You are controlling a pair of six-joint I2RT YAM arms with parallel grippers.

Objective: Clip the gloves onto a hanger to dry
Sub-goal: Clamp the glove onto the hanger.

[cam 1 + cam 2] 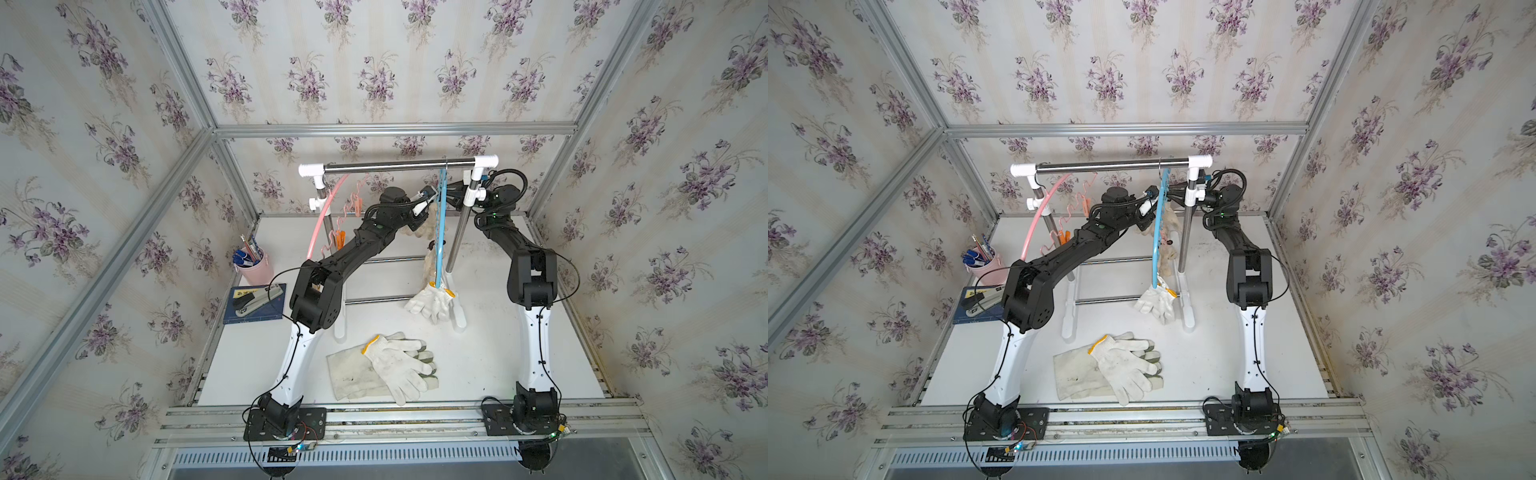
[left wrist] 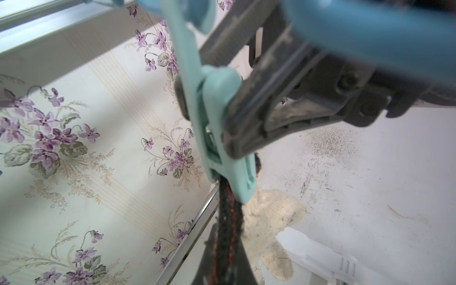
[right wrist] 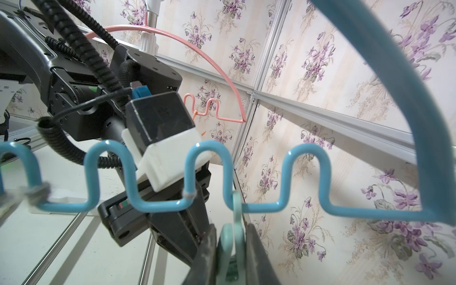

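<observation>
Black upper links of both arms reach up to the blue hanger (image 1: 440, 232), which hangs from the steel bar (image 1: 399, 166) of the drying rack. The left arm leans in from the left with its elbow bent. The right arm comes round the rack's right post.

The right gripper (image 3: 232, 249) pinches a mint-green clip (image 2: 217, 98) strung on the hanger's wavy rail. The left gripper (image 1: 419, 210) is closed on the dark-edged cuff of a beige knitted glove (image 2: 271, 212), and the cuff reaches up to that clip's mouth. Lower on the hanger hang another beige glove (image 1: 430, 259) and white gloves (image 1: 432, 301) with yellow cuffs. A pink hanger (image 1: 322, 220) with orange clips (image 1: 340, 240) hangs near the bar's left end.

A pink cup (image 1: 255, 270) holds pens (image 1: 247, 253). Beside it a stapler (image 1: 253, 300) lies on a blue mat (image 1: 266, 311).

On the white table (image 1: 498, 353) a white knitted glove (image 1: 399, 365) lies across a canvas glove (image 1: 353, 374). Violet-flowered wallpaper (image 1: 374, 62) covers the walls.
</observation>
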